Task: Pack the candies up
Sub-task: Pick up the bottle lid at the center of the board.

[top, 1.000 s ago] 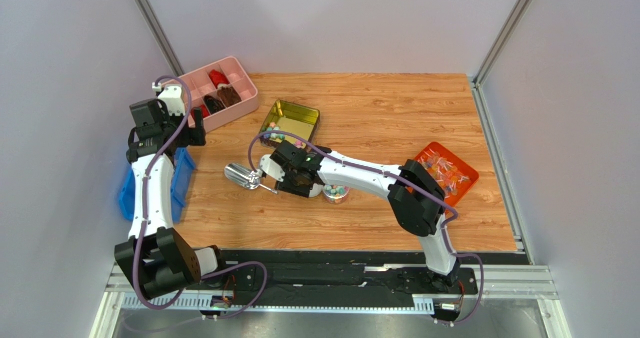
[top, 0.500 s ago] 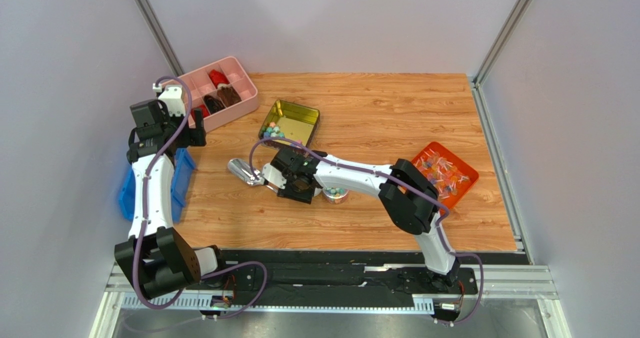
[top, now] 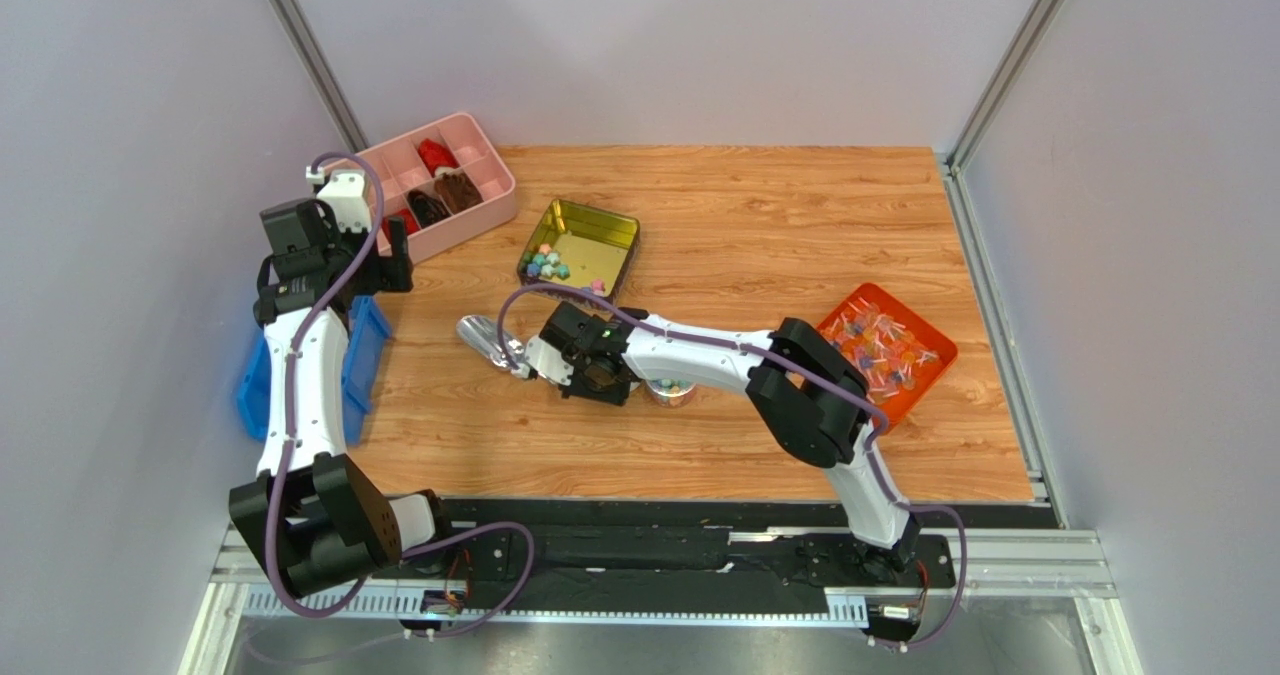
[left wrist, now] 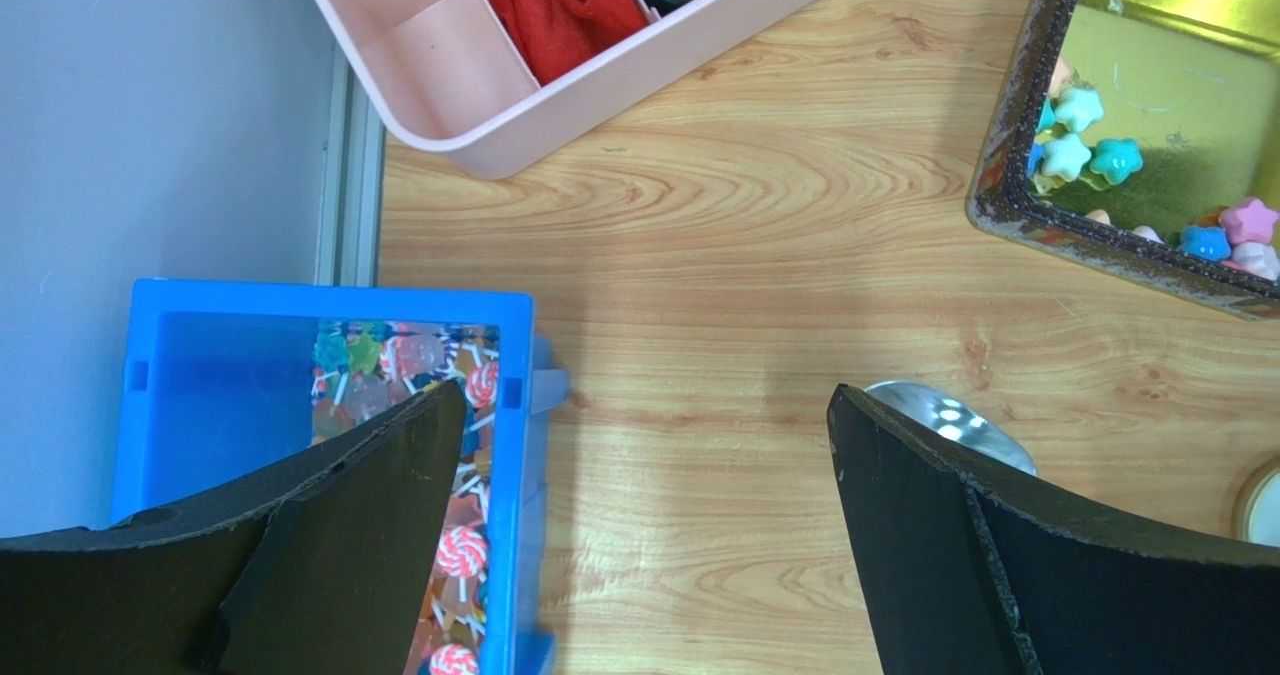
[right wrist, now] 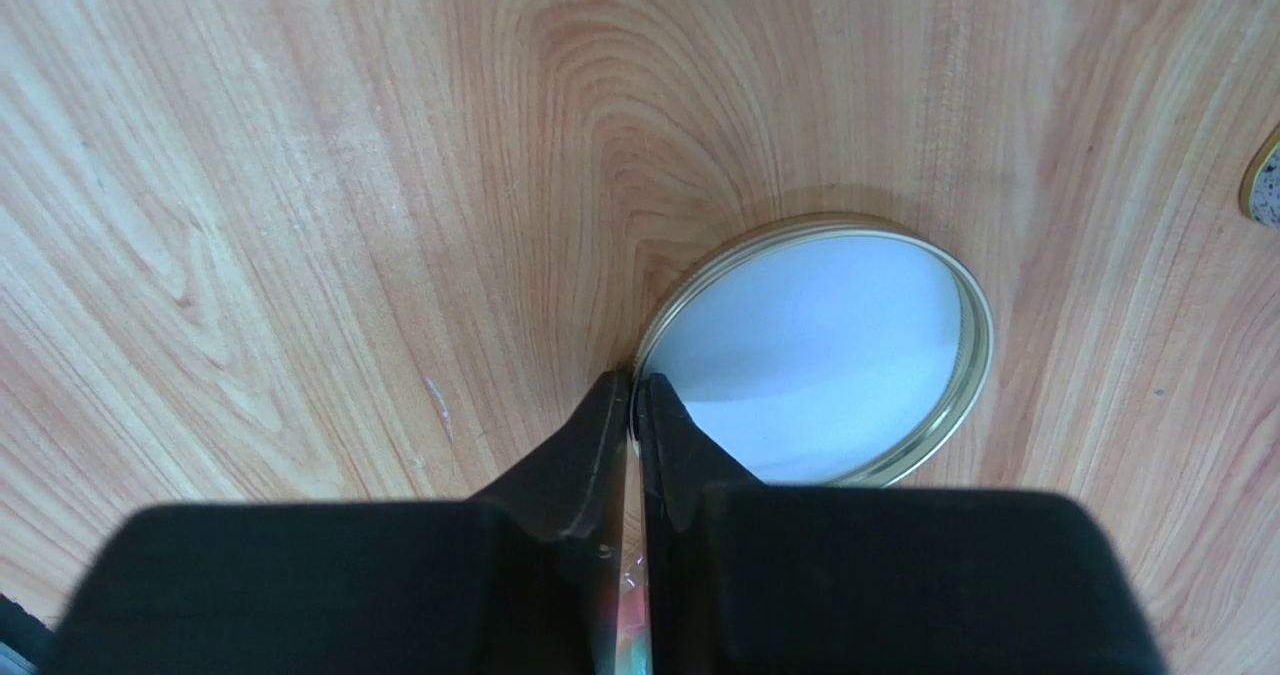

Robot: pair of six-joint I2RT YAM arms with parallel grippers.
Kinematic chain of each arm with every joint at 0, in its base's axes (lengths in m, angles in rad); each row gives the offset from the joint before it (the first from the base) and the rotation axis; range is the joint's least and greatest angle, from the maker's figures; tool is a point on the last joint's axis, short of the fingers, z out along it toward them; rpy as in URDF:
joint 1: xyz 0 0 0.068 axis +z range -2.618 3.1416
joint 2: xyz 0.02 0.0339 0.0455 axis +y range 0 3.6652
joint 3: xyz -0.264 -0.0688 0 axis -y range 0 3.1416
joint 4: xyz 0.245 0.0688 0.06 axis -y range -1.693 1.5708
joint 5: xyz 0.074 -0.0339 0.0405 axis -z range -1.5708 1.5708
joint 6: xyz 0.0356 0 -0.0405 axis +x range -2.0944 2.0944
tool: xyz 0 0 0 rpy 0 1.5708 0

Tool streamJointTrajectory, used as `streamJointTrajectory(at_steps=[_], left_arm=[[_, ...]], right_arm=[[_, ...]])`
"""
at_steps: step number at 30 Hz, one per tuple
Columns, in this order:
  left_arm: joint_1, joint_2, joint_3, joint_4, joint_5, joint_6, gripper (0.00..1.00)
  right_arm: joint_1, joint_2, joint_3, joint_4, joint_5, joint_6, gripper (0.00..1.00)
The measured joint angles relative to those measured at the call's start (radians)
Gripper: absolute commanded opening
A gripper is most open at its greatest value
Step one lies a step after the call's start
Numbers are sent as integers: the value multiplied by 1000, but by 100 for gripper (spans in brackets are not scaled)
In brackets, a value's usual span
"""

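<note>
Pale grey walls are seen around a wood-grain counter (top: 781, 225). Farthest left, the left end effector (left wrist: 646, 405) is held above the counter with its fingers wide apart and nothing between them. A blue bin (left wrist: 331, 300) of lollipops (left wrist: 451, 548) is seen under its left finger, and a pink divided tray (left wrist: 631, 83) lies just beyond it.

Near the counter's middle, the right end effector (right wrist: 633, 398) is lowered to the wood, and its fingers are pressed almost together on the rim of a round metal lid (right wrist: 819, 353). The lid extends ahead of the fingertips.

Beyond and slightly to the left of this end effector, a square gold tin (top: 579, 213) is set open, apart from the lid. Some of the candies (left wrist: 1097, 158), small pastel pieces in pink, blue and green, are gathered in the tin's near corner. More pastel candies are seen in a small round jar (top: 672, 392), placed behind the right end effector and close against its arm.

Farthest right, well apart from both end effectors, an orange tray (top: 867, 291) is filled with twist-wrapped sweets (top: 879, 338).
</note>
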Motion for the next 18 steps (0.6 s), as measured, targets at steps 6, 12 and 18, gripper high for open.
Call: streamJointTrajectory(at_steps=[6,12,18], left_arm=[[0,0,0,0,27,3,99],[1,0,-5,2,123,26,99],[0,42,17,-1,354,122,99]], right_arm=[[0,10,21,-26,-13,-3,0],[-21,14,92,-115,-92,-13,0],[-75,5,273,-233,-239,-27,0]])
